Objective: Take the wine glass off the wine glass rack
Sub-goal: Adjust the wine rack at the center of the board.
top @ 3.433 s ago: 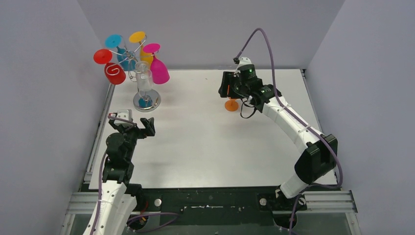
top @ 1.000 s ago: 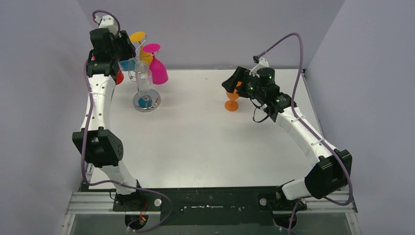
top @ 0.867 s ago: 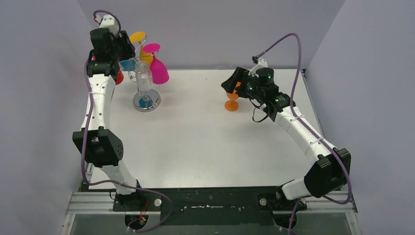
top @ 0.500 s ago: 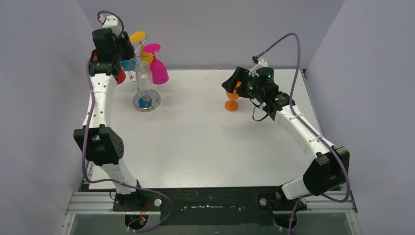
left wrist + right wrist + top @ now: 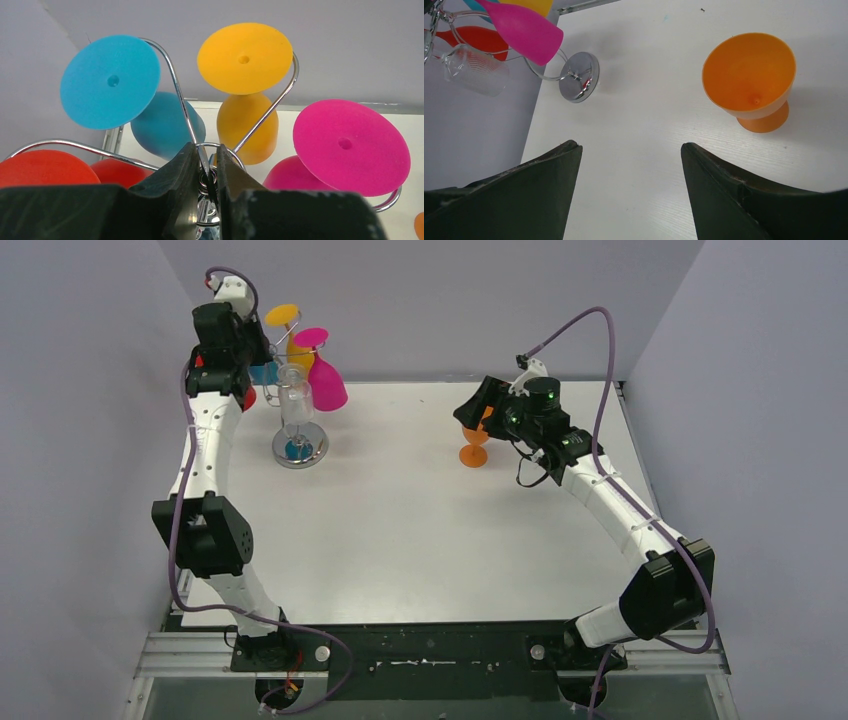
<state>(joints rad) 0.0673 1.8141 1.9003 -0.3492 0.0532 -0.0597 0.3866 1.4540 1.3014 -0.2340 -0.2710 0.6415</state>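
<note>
The wine glass rack (image 5: 300, 447) stands at the table's back left, a silver wire stand on a round base. Upside down from its arms hang blue (image 5: 111, 75), yellow (image 5: 245, 52), pink (image 5: 350, 140) and red (image 5: 45, 167) wine glasses, plus a clear one (image 5: 293, 395). My left gripper (image 5: 206, 150) is at the rack's top (image 5: 252, 350), its jaws pressed onto the thin wire ring (image 5: 220, 146) at the centre. My right gripper (image 5: 629, 147) hangs open over the table (image 5: 478, 405), holding nothing, beside an upright orange glass (image 5: 749, 75).
The orange glass (image 5: 474, 445) stands on the white table (image 5: 420, 530) at the back, right of centre. Grey walls close in the left, back and right sides. The rack's round base (image 5: 579, 77) shows in the right wrist view.
The left arm rose from the table's left edge to the rack's top, and its jaws have closed onto the centre ring. The right arm has drawn back slightly from the orange glass.
</note>
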